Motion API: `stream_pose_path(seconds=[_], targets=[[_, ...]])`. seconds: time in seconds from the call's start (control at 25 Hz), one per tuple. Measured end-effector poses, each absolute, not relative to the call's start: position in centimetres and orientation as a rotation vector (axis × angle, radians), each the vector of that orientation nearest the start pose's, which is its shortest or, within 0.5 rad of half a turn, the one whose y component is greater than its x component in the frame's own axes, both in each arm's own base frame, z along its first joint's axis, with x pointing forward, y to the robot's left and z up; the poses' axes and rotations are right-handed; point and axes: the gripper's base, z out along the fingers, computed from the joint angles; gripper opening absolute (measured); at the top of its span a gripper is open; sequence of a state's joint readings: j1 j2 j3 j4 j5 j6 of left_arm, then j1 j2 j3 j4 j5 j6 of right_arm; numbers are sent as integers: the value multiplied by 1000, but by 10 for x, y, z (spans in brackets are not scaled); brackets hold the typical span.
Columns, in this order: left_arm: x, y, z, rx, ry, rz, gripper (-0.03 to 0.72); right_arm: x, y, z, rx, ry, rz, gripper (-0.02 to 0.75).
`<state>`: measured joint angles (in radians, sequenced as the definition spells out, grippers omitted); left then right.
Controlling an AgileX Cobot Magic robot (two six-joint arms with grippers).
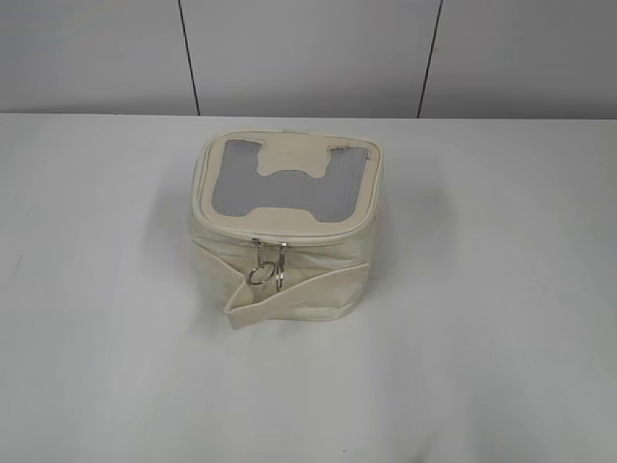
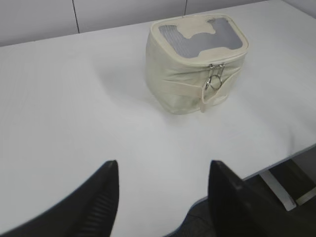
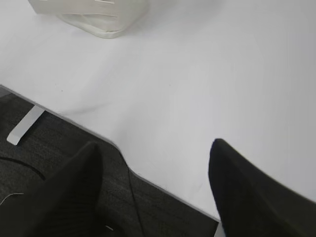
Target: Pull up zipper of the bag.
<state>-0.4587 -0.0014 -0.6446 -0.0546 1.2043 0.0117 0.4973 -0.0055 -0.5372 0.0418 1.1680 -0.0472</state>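
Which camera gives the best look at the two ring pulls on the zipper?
The exterior view: the ring pulls hang facing the camera, side by side below the zipper. The left wrist view shows them smaller and at an angle. The right wrist view catches only the bag bottom, no pulls.

Only the grippers are showing of the robot's body. In the left wrist view the left gripper (image 2: pixel 163 197) is appearing as two black fingers (image 2: pixel 101 205), broad and wedge-shaped, with fine ribbing running along the inner face of the left one. In the right wrist view the right gripper (image 3: pixel 155 190) is showing two matching black fingers (image 3: pixel 247 192), matte and smooth-edged, tapering to rounded tips. Any screws, cables or markings are too dark to make out.
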Motion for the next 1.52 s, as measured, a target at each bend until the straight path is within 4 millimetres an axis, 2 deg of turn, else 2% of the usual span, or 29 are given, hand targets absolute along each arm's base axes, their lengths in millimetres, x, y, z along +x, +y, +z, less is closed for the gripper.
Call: stream_pose_path(seconds=[0.16, 0.32, 0.8, 1.16, 1.52], targets=[[-21, 5, 288, 497, 2037, -332, 456, -11, -2, 279, -572, 1999, 326, 537], [-13, 2, 288, 502, 1960, -329, 456, -7, 0, 278, -562, 1970, 332, 529], [-12, 1, 288, 499, 1944, -324, 445, -6, 1, 278, -545, 1968, 325, 505], [-11, -3, 288, 152, 1988, -101, 358, -6, 3, 278, -183, 2019, 100, 505], [-11, -3, 288, 137, 1989, -91, 284, -6, 3, 278, -138, 2021, 73, 504]])
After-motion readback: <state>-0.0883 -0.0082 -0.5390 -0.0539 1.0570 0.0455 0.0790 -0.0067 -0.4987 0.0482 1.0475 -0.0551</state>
